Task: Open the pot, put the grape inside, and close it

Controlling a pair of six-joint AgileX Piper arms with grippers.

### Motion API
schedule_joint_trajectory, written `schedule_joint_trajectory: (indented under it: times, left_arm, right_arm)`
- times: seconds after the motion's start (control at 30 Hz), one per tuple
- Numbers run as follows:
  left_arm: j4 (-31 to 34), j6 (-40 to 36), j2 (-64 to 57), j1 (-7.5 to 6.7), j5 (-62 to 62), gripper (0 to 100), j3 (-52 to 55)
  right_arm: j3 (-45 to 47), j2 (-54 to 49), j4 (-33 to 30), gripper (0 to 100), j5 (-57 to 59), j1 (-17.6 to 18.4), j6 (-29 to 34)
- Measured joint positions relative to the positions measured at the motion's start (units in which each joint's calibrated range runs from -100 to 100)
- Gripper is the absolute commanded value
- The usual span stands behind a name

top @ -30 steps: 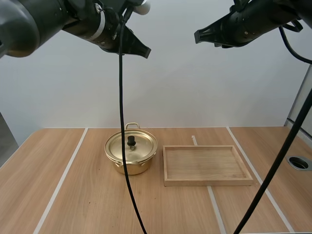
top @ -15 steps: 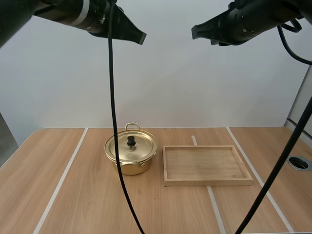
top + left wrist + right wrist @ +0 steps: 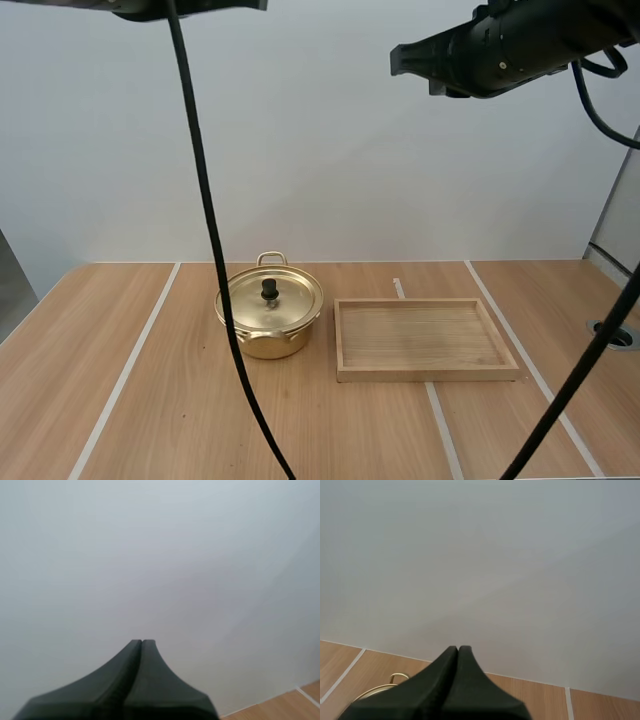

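Note:
A gold pot (image 3: 268, 318) stands on the table left of centre, its lid (image 3: 270, 298) on it with a black knob (image 3: 269, 289). My right gripper (image 3: 396, 58) hangs high above the table, over the tray, pointing left. In the right wrist view its fingers (image 3: 458, 650) lie together as one dark wedge, shut on nothing, with the pot's handle (image 3: 396, 677) far below, off to their left. My left arm (image 3: 190, 6) sits at the upper edge of the high view, far above the pot. My left gripper (image 3: 141, 642) is shut on nothing and faces the white wall.
A shallow wooden tray (image 3: 425, 374) lies just right of the pot with nothing in it. Pale strips (image 3: 125, 375) run front to back across the wooden table. A round hole (image 3: 612, 334) is in the table at the far right.
My left arm has risen and drawn back until it is almost out of the top of the high view. My right gripper has crept slightly left. The pot and tray have not moved.

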Motion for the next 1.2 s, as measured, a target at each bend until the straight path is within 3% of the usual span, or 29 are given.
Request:
schedule_joint_trajectory:
  times: [0.17, 0.37, 0.8, 1.2]
  left_arm:
    - [4.4, -7.5, -1.7, 0.00, 2.2, 0, 0.5]
    - [5.0, -10.3, -8.3, 0.00, 2.2, 0, 7.6]
    - [6.1, -11.7, -29.0, 0.00, 2.2, 0, 34.2]
    - [6.5, -11.7, -40.5, 2.41, -6.9, 0, 51.6]
  right_arm:
    - [6.4, -4.9, 0.2, 0, -2.6, 0.0, 0.0]
    - [14.2, -11.4, 0.5, 0, -4.7, 0.0, 0.0]
    - [32.7, -27.6, 0.6, 0, -6.3, 0.0, 0.0]
    - [49.7, -41.5, 0.6, 0, -10.2, 0.0, -4.2]
